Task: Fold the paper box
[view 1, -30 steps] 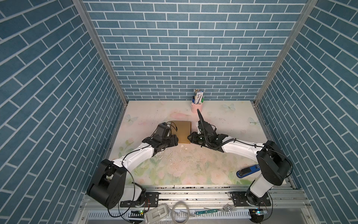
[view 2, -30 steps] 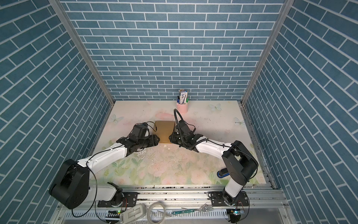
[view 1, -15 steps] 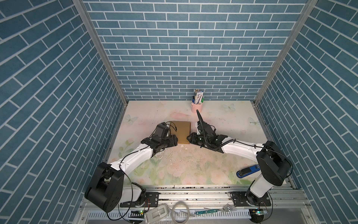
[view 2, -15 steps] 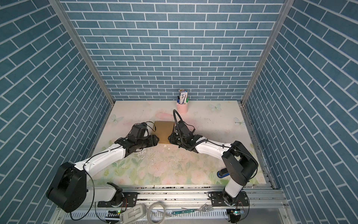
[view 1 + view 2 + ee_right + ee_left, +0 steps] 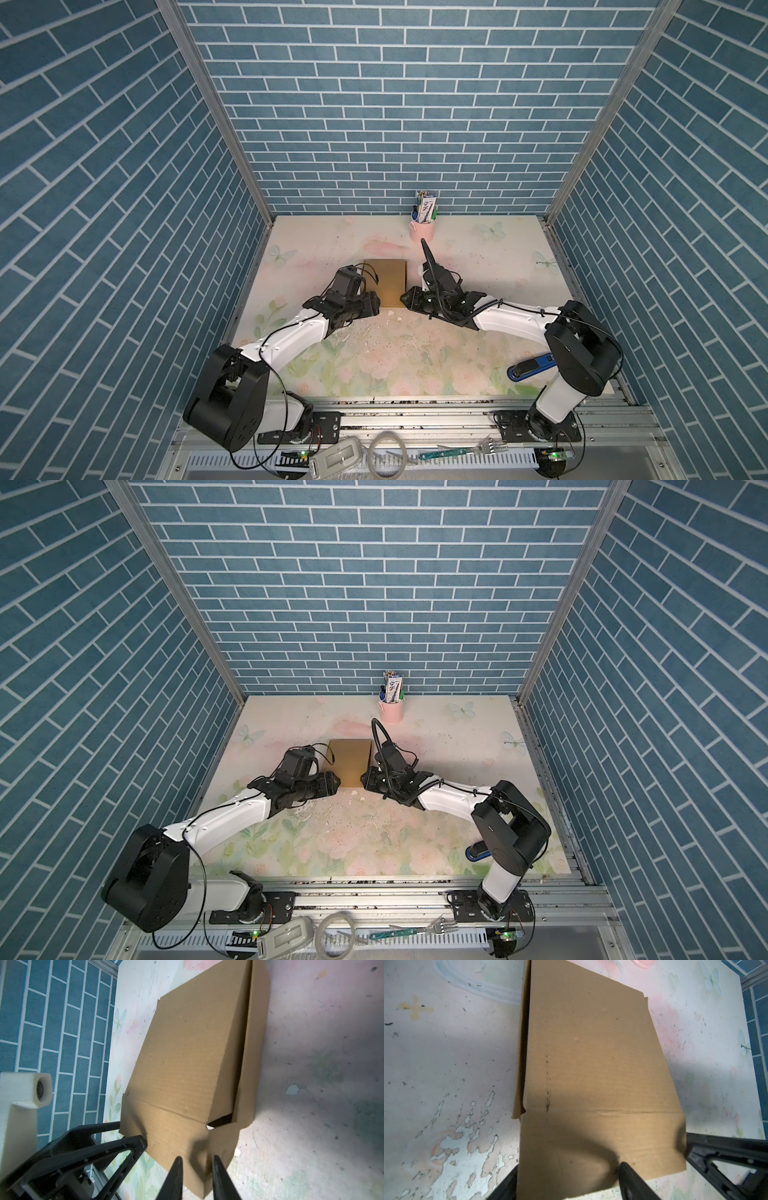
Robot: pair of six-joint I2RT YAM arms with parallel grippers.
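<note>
Right wrist view shows the paper box (image 5: pixel 254 1053) lying on the table (image 5: pixel 322 1084), brown and flat, with its lid (image 5: pixel 187 1059) nearly down. The right jaws are narrow and look to be pinching a corner of the near flap (image 5: pixel 176 1132). The cardboard is bent and wrinkled just there. Along one side the lid stands up a little, and a dark gap (image 5: pixel 220 1122) shows under it.

In the left wrist view the left jaws are wide. One side sits on top of the near flap and the other is at the edge, partly hidden. They do not squeeze anything.

In both top views the paper box (image 5: pixel 385 280) (image 5: pixel 351 760) is in the middle of the table, between the two sets of jaws. A pink cup (image 5: pixel 422 232) stands near, behind it.

What could go wrong? If the right jaws pull or twist hard, the flap may bend at the wrinkle and not at its fold line (image 5: pixel 612 1111), or it may rip. Nothing pins the paper box down, so a push could slide it towards the cup or spin it. The lid could pop up at the gap. Both sets of jaws are very close, so they could bump each other.
</note>
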